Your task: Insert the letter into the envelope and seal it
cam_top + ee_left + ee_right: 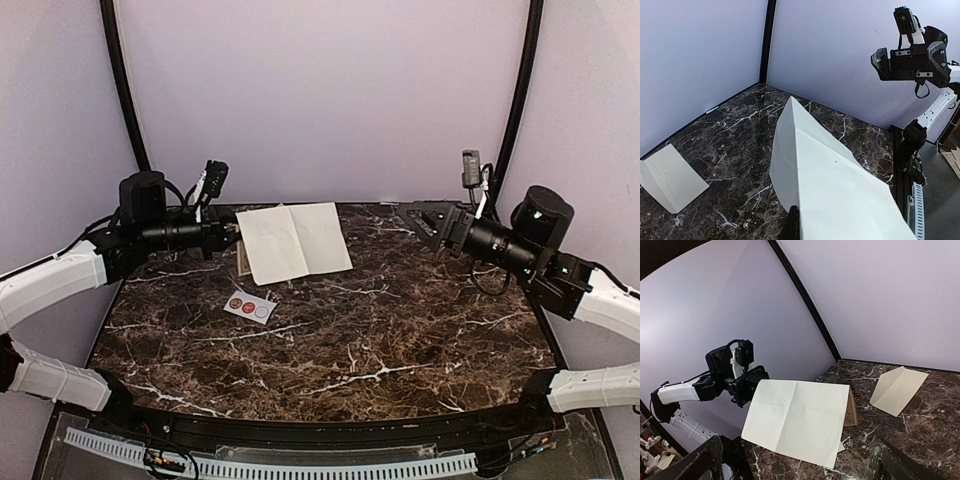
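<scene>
Two grippers are seen above the far half of the table; the left gripper (230,235) is clamped on the left edge of a plain cream sheet (296,241), which is creased down its middle and held clear of the table near the far left corner; the right gripper (412,220) is raised over the far right part of the table with its jaws spread wide and nothing between them, well apart from the sheet. The letter (851,408) is the creased sheet in the left gripper; a tan strip with a dark ornamental border is lying on the table and largely hidden by the held sheet; a cream envelope (898,385) is laid near the far edge with its flap raised, and is covered by the sheet in the overhead view; a white strip (249,307) bearing three round seals is laid toward the left edge, nearer than the sheet.
</scene>
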Controlling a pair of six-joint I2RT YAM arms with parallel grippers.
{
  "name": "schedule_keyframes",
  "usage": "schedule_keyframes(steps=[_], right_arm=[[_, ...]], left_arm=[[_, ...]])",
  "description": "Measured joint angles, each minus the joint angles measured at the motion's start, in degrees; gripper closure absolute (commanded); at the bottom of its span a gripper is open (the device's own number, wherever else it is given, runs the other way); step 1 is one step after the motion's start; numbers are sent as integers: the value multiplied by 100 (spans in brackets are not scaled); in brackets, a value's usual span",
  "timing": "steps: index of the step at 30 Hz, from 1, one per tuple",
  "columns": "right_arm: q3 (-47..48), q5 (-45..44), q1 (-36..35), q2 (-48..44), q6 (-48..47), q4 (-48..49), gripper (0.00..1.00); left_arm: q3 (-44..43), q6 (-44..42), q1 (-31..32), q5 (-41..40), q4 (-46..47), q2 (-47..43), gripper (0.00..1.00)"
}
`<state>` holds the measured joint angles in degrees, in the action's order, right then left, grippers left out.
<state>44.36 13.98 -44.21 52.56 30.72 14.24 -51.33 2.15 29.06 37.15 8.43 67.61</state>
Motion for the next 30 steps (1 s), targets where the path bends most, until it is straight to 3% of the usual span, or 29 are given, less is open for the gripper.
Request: schedule_keyframes(steps=[7, 17, 23, 30], right_arm=[[188, 92, 470, 396, -243, -544, 1], [1939, 1014, 404, 1821, -1517, -2503, 2], [2743, 1799, 168, 2509, -2133, -3541, 13], [3119, 2702, -160, 3126, -2481, -4470, 35]], left_arm=[[-247, -450, -4, 20, -372, 122, 100], [-310, -669, 686, 612, -1014, 704, 100], [-374, -691, 1187, 1056, -1207, 837, 100], [-407, -621, 1504, 1587, -1198, 870, 100]])
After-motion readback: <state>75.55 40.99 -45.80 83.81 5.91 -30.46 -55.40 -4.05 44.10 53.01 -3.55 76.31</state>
